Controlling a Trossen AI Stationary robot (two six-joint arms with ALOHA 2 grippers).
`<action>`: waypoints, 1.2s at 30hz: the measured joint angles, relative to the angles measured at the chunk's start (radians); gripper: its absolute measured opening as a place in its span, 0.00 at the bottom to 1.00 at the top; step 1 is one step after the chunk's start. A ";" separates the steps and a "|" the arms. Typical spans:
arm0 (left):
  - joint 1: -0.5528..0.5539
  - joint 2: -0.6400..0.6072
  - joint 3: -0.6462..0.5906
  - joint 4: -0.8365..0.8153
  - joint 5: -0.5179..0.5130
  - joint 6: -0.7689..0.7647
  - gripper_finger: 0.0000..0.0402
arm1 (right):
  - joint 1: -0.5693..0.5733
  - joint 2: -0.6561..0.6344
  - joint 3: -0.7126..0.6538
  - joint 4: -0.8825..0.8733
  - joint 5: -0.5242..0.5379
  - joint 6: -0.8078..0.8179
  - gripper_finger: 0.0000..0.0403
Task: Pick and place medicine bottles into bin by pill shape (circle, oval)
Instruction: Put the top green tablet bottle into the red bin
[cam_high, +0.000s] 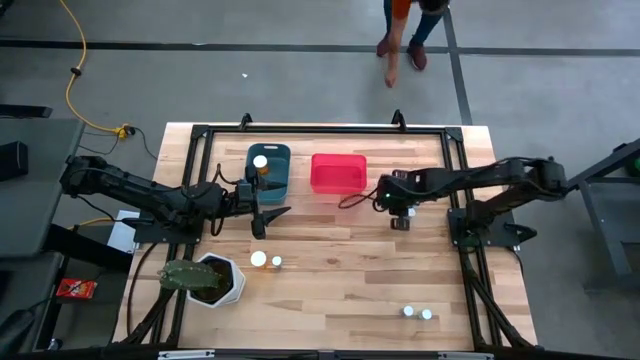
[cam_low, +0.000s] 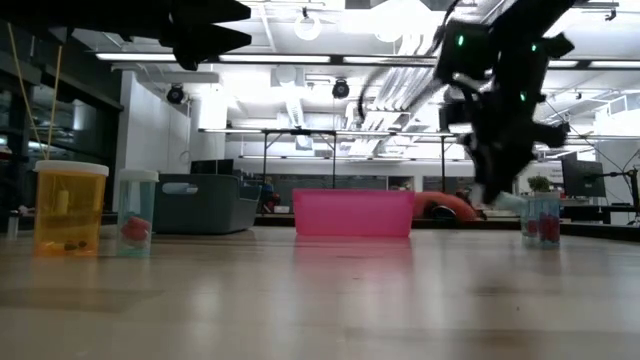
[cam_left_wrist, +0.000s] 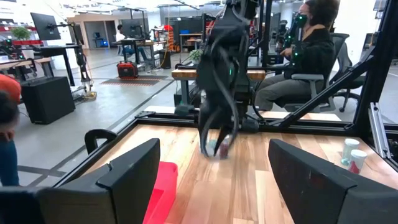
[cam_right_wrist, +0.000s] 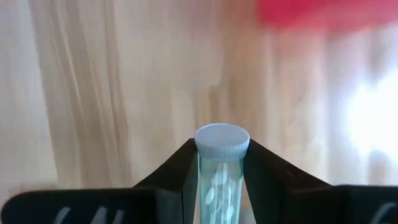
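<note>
My right gripper (cam_high: 400, 212) is right of the red bin (cam_high: 338, 172), over bare table, shut on a clear bluish bottle with a white cap (cam_right_wrist: 222, 142). It also shows blurred in the low view (cam_low: 503, 195). My left gripper (cam_high: 272, 222) is open and empty beside the dark teal bin (cam_high: 270, 178), which holds an amber bottle (cam_high: 260, 161). An amber bottle (cam_high: 259, 259) and a clear bottle (cam_high: 277, 262) stand on the table near the pot. Two more bottles (cam_high: 417, 313) stand near the front right. My right gripper pinches the bottle's clear body (cam_right_wrist: 217, 186) between its two fingers, just below the white cap. The bottle is upright between the fingers with its body reaching down past their tips. The fingers come from above, pointing down. In the low view the bottle is off the table.
A white hexagonal plant pot (cam_high: 222, 280) with a green plant stands at the front left. A black frame (cam_high: 320, 128) runs round the table's edges. A person stands bent over on the floor beyond the far edge (cam_high: 405, 30). Another person sits beyond the table (cam_left_wrist: 305, 50).
</note>
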 joint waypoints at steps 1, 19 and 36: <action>0.000 0.000 0.000 0.000 0.000 0.000 0.72 | 0.000 -0.028 0.000 0.027 0.000 0.009 0.23; 0.000 0.000 0.000 -0.007 0.000 0.000 0.72 | -0.054 -0.113 -0.186 1.175 -0.124 -0.082 0.23; 0.000 0.000 0.000 0.000 0.000 -0.003 0.72 | -0.088 -0.008 -0.249 1.341 0.055 -0.040 0.23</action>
